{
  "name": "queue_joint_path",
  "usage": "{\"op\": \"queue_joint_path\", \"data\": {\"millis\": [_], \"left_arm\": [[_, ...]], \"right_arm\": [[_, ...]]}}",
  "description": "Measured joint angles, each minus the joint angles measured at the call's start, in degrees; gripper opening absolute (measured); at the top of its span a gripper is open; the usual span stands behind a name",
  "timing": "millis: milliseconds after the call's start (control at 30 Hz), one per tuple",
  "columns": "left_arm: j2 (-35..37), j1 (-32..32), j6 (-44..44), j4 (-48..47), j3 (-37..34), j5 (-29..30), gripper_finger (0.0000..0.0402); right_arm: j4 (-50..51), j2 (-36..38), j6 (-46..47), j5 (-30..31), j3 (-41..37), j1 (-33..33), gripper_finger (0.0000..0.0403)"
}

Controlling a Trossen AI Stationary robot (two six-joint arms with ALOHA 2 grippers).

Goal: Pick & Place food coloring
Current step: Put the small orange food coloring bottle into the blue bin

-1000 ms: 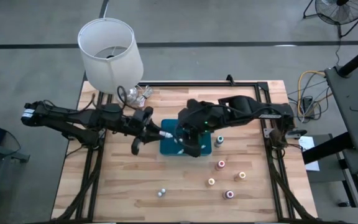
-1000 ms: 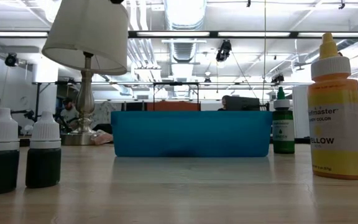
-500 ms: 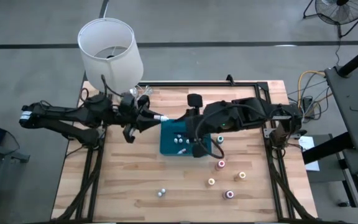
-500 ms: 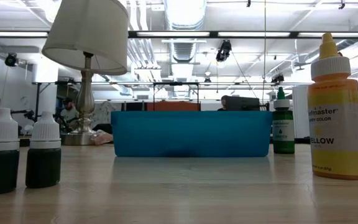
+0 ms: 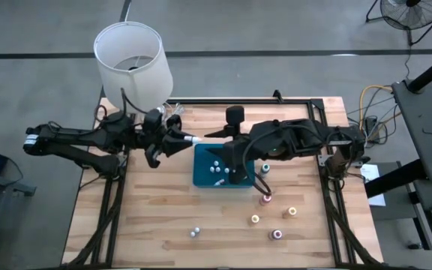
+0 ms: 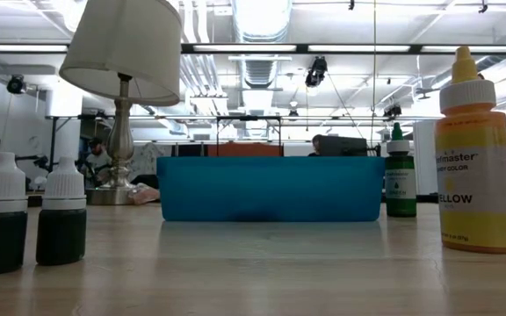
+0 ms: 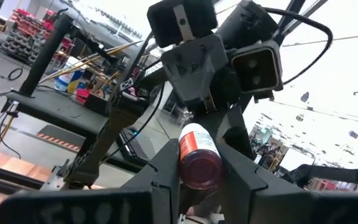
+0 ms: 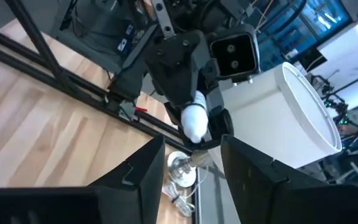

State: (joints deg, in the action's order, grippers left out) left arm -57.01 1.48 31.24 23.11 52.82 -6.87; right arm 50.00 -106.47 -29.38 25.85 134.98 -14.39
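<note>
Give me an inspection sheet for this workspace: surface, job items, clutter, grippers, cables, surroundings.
Surface: wooden table, bare planks around the things.
Job's things: blue tray at mid-table holds small bottles; green-topped bottle beside it; more bottles loose on the near right; two white-capped bottles together.
Clutter: lamp at the far left corner.
Grippers: left gripper shut on a white-capped red bottle, left of the tray; right gripper open, empty, over the tray.
Cables: bundle off the table's right.
Surroundings: fan on the floor.
</note>
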Motion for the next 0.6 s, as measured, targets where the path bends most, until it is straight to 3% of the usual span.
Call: {"op": "queue_joint_path", "data": {"millis": [600], "left_arm": [[-1.74,-0.29,4.86,3.41,0.0,-2.3,0.0057]], "right_arm": [[-2.79,-0.44,-5.56,-1.29,-0.1,1.11,0.014]]}}
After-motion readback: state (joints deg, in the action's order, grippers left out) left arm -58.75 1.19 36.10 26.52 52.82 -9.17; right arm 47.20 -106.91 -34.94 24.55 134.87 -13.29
